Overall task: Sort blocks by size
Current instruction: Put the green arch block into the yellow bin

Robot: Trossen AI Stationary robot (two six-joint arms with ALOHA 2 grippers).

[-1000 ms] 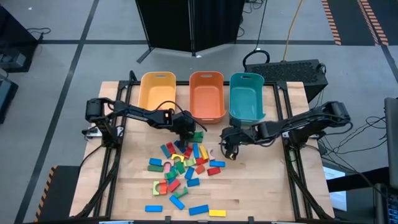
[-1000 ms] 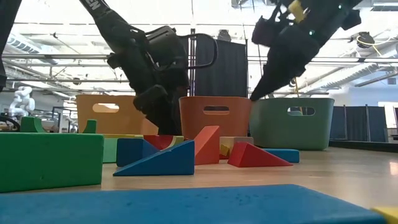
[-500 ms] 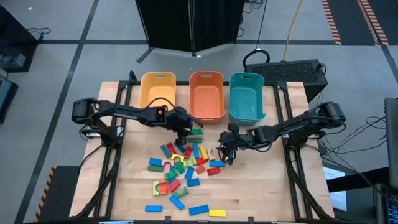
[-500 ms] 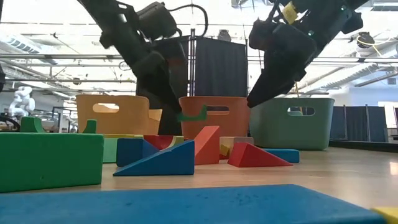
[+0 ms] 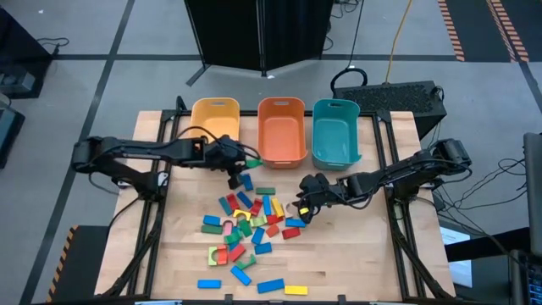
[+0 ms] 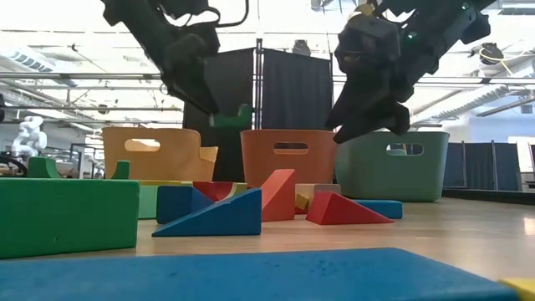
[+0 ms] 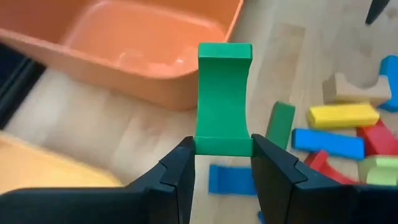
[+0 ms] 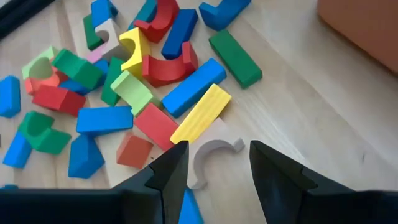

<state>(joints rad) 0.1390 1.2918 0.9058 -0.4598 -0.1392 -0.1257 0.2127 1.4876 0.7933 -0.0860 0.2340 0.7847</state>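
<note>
From above, the left gripper (image 5: 235,163) hangs over the table just in front of the gap between the yellow bin (image 5: 213,124) and the orange bin (image 5: 281,129), a green arch block (image 5: 251,161) pinched at its tip. The right gripper (image 5: 302,206) sits low at the right edge of the heap of blocks (image 5: 247,227), which is scattered over the middle of the wooden table (image 5: 356,254). The teal bin (image 5: 335,132) stands at the right of the row.

At table height, the left gripper (image 6: 219,117) carries the green arch block (image 6: 231,118) well clear of the tabletop, in front of the dark screen. The right gripper (image 6: 359,125) hangs above a red wedge (image 6: 343,210); its fingers cannot be made out here.

In the left wrist view, the two fingers (image 7: 176,177) press against the sides of the green arch block (image 7: 224,99), whose curved hollow faces up; it hovers beside the orange bin (image 7: 137,62).

In the right wrist view, the fingers (image 8: 168,171) stand moderately apart and empty, a pale unpainted arch block (image 8: 211,158) lying on the table between them, touching a yellow bar (image 8: 200,113).
</note>
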